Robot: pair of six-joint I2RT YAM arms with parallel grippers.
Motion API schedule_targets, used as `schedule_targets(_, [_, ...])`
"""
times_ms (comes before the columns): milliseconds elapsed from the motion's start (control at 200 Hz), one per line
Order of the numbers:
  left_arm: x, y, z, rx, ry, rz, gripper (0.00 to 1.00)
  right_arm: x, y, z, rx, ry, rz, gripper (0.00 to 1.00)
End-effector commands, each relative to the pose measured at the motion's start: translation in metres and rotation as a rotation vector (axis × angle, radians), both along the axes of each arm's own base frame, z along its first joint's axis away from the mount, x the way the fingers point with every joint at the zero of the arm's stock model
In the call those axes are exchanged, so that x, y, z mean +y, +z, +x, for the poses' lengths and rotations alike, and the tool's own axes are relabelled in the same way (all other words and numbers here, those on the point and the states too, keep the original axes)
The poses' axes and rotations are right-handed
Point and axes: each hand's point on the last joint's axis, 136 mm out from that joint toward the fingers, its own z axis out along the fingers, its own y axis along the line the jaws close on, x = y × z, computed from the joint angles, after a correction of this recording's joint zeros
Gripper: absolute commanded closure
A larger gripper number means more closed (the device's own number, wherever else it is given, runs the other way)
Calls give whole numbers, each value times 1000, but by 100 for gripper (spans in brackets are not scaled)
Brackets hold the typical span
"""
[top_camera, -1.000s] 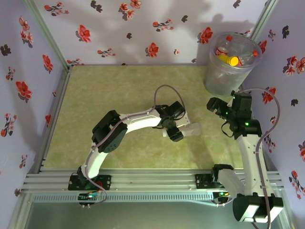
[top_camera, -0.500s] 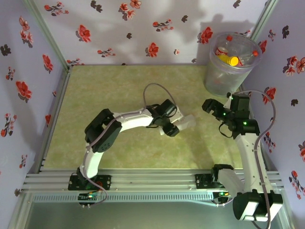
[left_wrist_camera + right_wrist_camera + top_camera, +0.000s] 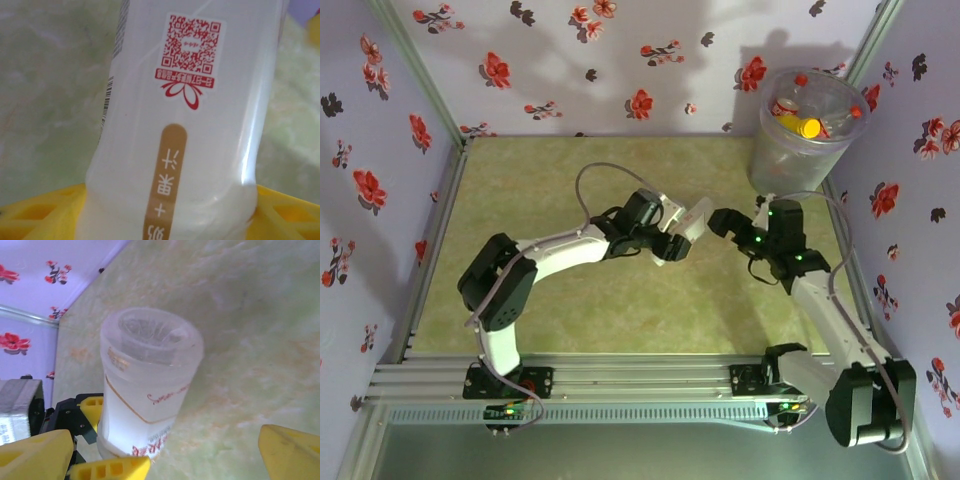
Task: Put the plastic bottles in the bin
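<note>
White bottle (image 3: 697,215) tight in left tool (image 3: 678,238) (right tool (image 3: 723,222) spread wide nearby)

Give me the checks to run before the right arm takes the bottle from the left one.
1. Left gripper holds the bottle: ok, clamped near one end, clear of the table.
2. Right gripper open: ok, jaws spread wide.
3. Bottle lined up between the right jaws: ok, its free end points at the right wrist camera, nothing touching yet.
4. Bottle capped: cannot tell.
5. Bin upright with its mouth unobstructed: ok, bottles already lie inside.
</note>
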Motion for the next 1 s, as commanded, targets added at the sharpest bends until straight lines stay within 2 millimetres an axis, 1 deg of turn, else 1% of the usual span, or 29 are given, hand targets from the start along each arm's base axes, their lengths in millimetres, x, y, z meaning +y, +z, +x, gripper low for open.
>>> schedule_targets(0, [-4, 31, -3, 21, -4, -126, 31, 12, 13, 19, -93, 2, 55, 4])
schedule_targets(35, [-4, 34, -4, 19, -8, -132, 31, 13, 11, 23, -96, 2, 57, 4])
schedule_targets(180, [-4, 38, -9, 26, -25, -139, 31, 27, 18, 35, -128, 37, 92, 4])
schedule_targets(345, [-5, 39, -9, 27, -29, -142, 31, 43, 12, 44, -122, 72, 81, 4])
schedule_targets(390, [-5, 41, -9, 25, -29, -146, 31, 47, 10, 47, -118, 81, 83, 7])
schedule_targets(470, [-5, 42, -9, 21, -29, -149, 31, 52, 11, 51, -113, 92, 100, 15])
schedule_targets(575, [-3, 42, -10, 18, -28, -148, 31, 52, 13, 53, -113, 85, 100, 30])
schedule_targets(620, [-3, 43, -9, 16, -27, -149, 31, 51, 14, 53, -115, 79, 96, 35])
schedule_targets(730, [-3, 42, -9, 17, -28, -145, 30, 50, 17, 51, -117, 78, 85, 37])
schedule_targets(770, [-3, 44, -10, 14, -27, -148, 28, 49, 18, 51, -120, 77, 77, 37])
schedule_targets(800, [-2, 47, -10, 11, -27, -154, 24, 48, 22, 50, -126, 77, 71, 37])
schedule_targets(875, [1, 55, -11, -8, -27, -171, 1, 45, 30, 50, -148, 70, 49, 38])
schedule_targets(995, [17, 66, -5, -47, 19, -167, 0, 38, 57, 61, -217, 46, 8, 41])
